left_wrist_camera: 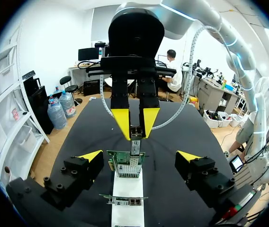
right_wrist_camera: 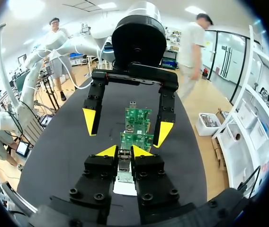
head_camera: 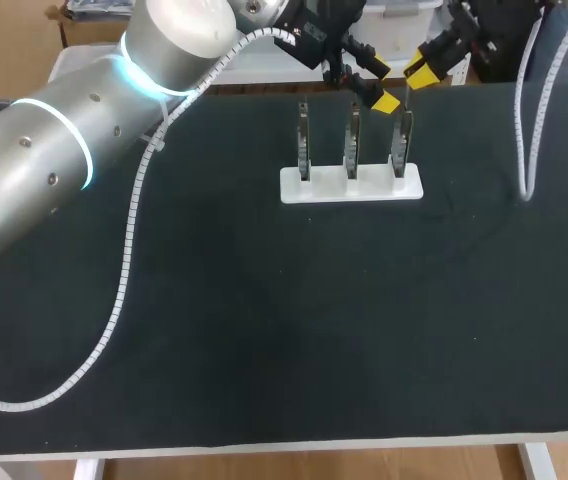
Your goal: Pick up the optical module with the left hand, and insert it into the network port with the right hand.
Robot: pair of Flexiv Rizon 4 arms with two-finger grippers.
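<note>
The optical module (right_wrist_camera: 124, 165) is a small metal-and-green piece, and my right gripper (right_wrist_camera: 124, 151) is shut on it. It hangs just above the port edge of an upright green network card (left_wrist_camera: 126, 164). In the left wrist view the right gripper (left_wrist_camera: 135, 124) points down with the module (left_wrist_camera: 135, 145) between its yellow tips. My left gripper (left_wrist_camera: 140, 156) stands wide open on either side of the card row and holds nothing. From the head view both grippers hover over the right end of the white card stand (head_camera: 352, 185): left gripper (head_camera: 379, 95), right gripper (head_camera: 420, 74).
Three network cards stand upright in the white stand: (head_camera: 302, 150), (head_camera: 352, 148), (head_camera: 401, 148). A white cable (head_camera: 129, 250) from my left arm trails over the black table (head_camera: 284, 330). Another cable (head_camera: 526, 150) hangs at the right.
</note>
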